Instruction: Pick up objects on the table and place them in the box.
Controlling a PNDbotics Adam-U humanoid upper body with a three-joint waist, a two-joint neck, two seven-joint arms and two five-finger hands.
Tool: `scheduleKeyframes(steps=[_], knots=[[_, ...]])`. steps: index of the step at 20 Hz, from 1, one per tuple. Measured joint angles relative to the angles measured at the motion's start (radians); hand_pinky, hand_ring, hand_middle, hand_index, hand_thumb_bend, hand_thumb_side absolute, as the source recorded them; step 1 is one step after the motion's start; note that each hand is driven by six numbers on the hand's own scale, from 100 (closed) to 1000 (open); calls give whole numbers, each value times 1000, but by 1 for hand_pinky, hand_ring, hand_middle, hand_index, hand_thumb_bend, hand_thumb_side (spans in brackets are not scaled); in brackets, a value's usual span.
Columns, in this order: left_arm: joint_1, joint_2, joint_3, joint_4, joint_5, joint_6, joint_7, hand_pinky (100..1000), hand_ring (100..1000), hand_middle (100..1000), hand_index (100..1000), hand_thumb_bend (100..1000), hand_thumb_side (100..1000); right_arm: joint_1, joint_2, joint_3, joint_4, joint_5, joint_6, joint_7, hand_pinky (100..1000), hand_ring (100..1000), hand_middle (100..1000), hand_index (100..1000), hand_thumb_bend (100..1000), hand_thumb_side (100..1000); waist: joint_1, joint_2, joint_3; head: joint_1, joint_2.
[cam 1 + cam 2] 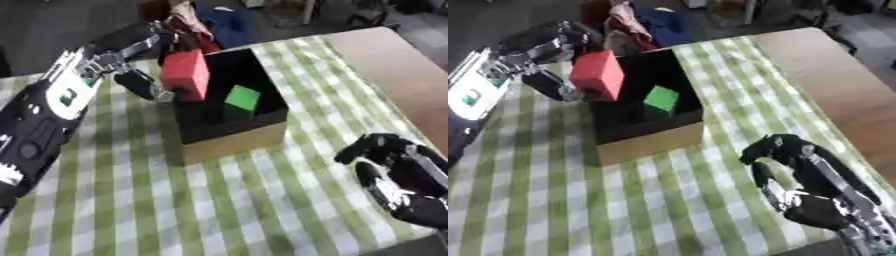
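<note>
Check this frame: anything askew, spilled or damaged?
Nothing spilled or damaged. The red block, held by the left hand, is tilted over the box rim; a green block is inside. The right hand rests idle.

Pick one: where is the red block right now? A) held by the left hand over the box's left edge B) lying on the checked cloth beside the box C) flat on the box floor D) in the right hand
A: the left hand has its fingers round the red block, over the left rim of the box; the green block is already inside.

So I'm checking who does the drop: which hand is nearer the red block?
Left. The left hand holds the red block over the box edge; the right hand rests far off, lower right.
</note>
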Motion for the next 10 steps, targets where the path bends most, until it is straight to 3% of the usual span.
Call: scheduleKeyframes(steps=[4, 7, 10], knots=[[2, -11, -11, 0, -29, -21, -7, 604, 407, 416, 668, 362, 185, 0, 0, 0, 0, 0, 0, 0, 765, 677, 551, 697, 100, 404, 3, 2, -3, 0, 0], [4, -12, -15, 0, -46, -37, -14, 647, 537, 539, 740, 398, 190, 0, 0, 0, 0, 0, 0, 0, 765, 678, 551, 697, 100, 404, 6, 3, -3, 0, 0], [5, -16, -17, 0, -53, -47, -18, 687, 604, 616, 784, 419, 222, 0, 0, 0, 0, 0, 1, 1, 765, 678, 551, 697, 100, 403, 6, 4, -2, 0, 0]])
